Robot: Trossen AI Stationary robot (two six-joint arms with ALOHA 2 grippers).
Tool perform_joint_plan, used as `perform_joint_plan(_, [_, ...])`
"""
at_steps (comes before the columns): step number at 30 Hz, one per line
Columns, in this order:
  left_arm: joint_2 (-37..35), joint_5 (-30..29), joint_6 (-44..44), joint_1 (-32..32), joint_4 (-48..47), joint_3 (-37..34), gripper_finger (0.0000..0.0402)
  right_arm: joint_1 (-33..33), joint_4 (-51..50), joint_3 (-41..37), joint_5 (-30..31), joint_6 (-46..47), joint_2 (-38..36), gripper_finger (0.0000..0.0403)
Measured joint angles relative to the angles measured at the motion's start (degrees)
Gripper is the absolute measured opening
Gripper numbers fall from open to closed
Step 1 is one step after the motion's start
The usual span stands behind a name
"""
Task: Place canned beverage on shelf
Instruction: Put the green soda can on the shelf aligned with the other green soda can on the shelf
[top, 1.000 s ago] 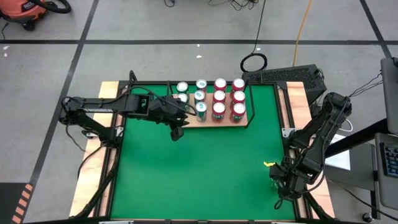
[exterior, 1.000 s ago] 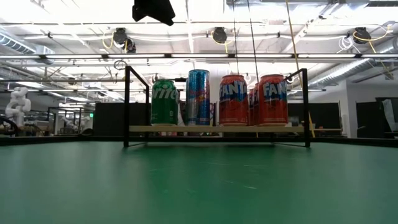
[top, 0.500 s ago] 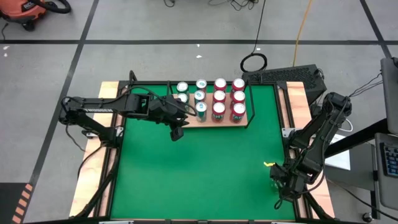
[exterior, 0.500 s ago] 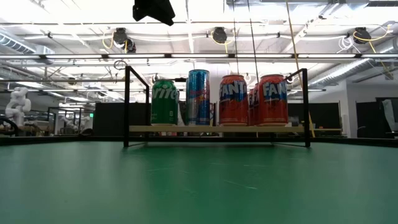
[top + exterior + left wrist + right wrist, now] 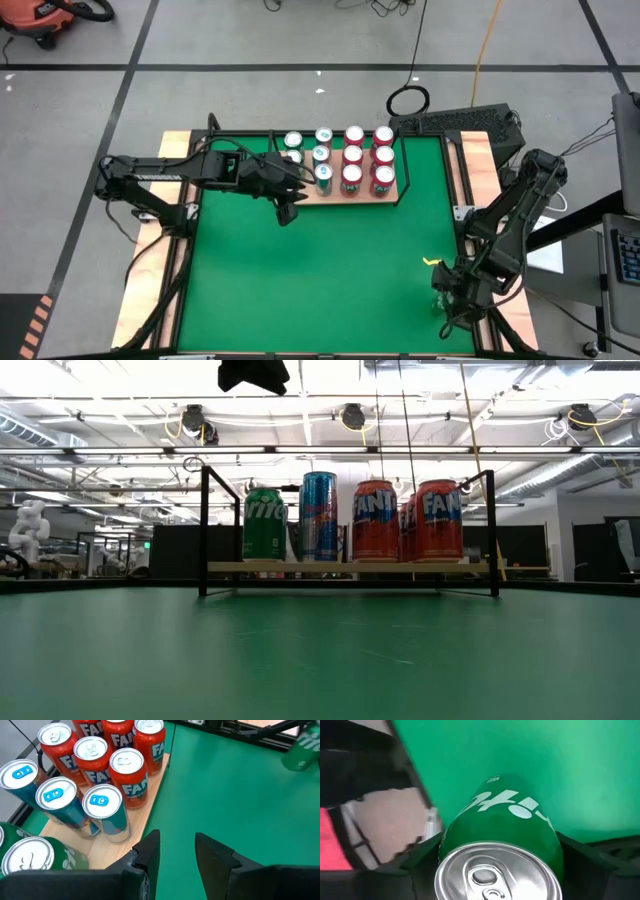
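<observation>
Down at about five o'clock on the green desk (image 5: 300, 280), the right gripper (image 5: 447, 300) is pinched around a green Sprite can (image 5: 502, 845); its wrist view shows the can's silver lid and pull tab close up, with the dark fingers hugging both sides. So the pick looks done and the carry is the step in hand.

Further off, near eleven o'clock, the left gripper (image 5: 175, 850) hangs with its fingers mostly closed and nothing between them, just off the front edge of the shelf (image 5: 397, 190). It reads as finished with its own can and waiting.

Farthest away, at twelve o'clock, the shelf carries red Fanta cans (image 5: 352, 175) on its right side, blue cans (image 5: 322, 155) in the middle and green Sprite cans (image 5: 264, 523) toward the left. The board looks nearly full.

Next, I'd judge, the right arm must carry its can sideways to mid-desk and hand it over to the waiting left gripper without knocking the left arm.
</observation>
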Motion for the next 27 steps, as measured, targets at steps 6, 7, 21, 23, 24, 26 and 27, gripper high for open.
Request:
perform_joint_plan(6, [0.02,0.23,-0.10,0.00,1.47,0.00,0.0115,-5.04,-2.23,8.39,2.44,-9.07,0.00,0.0303])
perform_joint_plan(7, [0.00,0.40,-0.13,-0.02,1.82,0.00,0.0115,-6.13,-2.45,9.83,3.13,-11.02,0.00,0.0304])
perform_joint_plan(21, [0.02,4.96,-3.47,-0.48,10.49,0.00,0.0134,-24.08,-7.66,27.79,10.81,-35.33,-0.07,0.0305])
perform_joint_plan(23, [0.02,6.56,-4.93,-0.45,11.81,0.00,0.0157,-26.61,-7.02,29.06,10.79,-38.41,-0.07,0.0305])
perform_joint_plan(24, [0.02,6.88,-5.05,-0.48,12.55,0.00,0.0171,-27.80,-6.50,29.58,10.79,-39.76,-0.07,0.0305])
perform_joint_plan(26, [0.02,7.87,-5.87,-0.70,13.74,0.00,0.0203,-30.12,-5.63,30.41,10.65,-42.44,-0.04,0.0305])
perform_joint_plan(27, [0.02,8.22,-6.10,-0.74,14.64,0.00,0.0219,-31.17,-5.03,30.67,10.61,-43.90,-0.04,0.0305])
